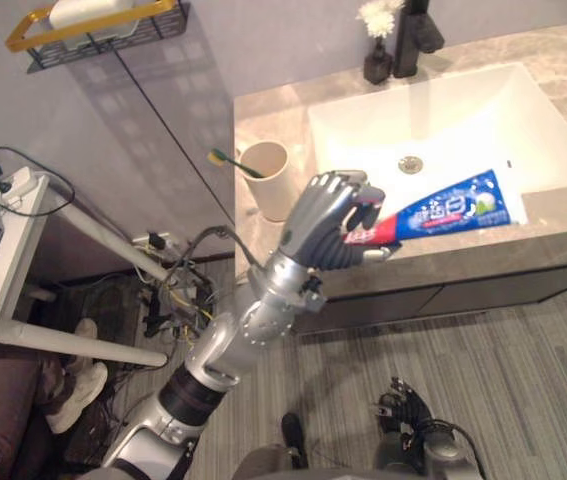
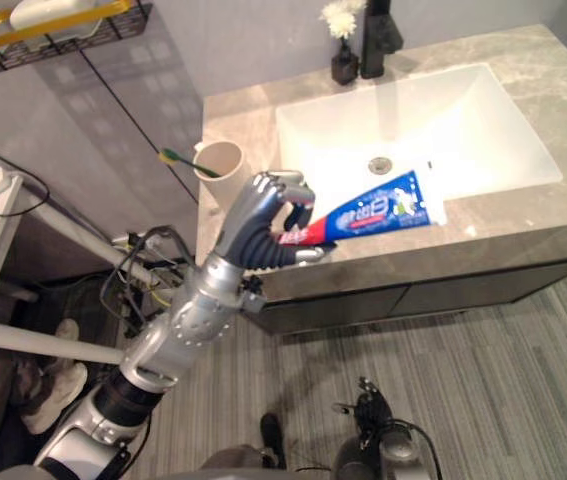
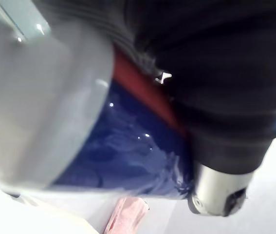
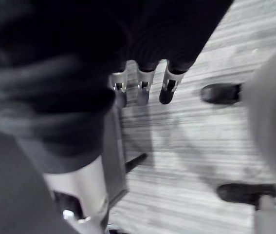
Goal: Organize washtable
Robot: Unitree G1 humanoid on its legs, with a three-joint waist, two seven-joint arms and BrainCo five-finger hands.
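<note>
Toothpaste tube (image 1: 448, 212), blue and white with a red band near its cap, sits in the left hand (image 1: 328, 225). The fingers and thumb are curled round the cap end. The rest of the tube sticks out sideways from the hand, away from the arm, and its flat tail lies over the front rim of the white sink (image 1: 483, 100). The tail looks close to that rim, but I cannot tell whether it touches. In the left wrist view the tube's blue skin (image 3: 128, 156) and red band fill the space between the fingers and the palm.

The hand hangs at the front edge of the grey stone counter (image 1: 263, 110), near its corner. Just beyond the hand, on that corner, stands a beige cup (image 1: 266, 178) with a green-handled toothbrush (image 1: 233, 160) leaning out of it. Well beyond the hand, at the back of the sink, stand a black tap (image 1: 413, 35) and a small dark vase (image 1: 377, 62) of white flowers. A yellow-edged wire shelf (image 1: 93, 28) hangs on the wall far off to the arm's side.

The right hand (image 1: 401, 405) hangs low over the striped floor, well apart from the counter. In its wrist view its fingers (image 4: 142, 90) seem relaxed, and they hold nothing.
</note>
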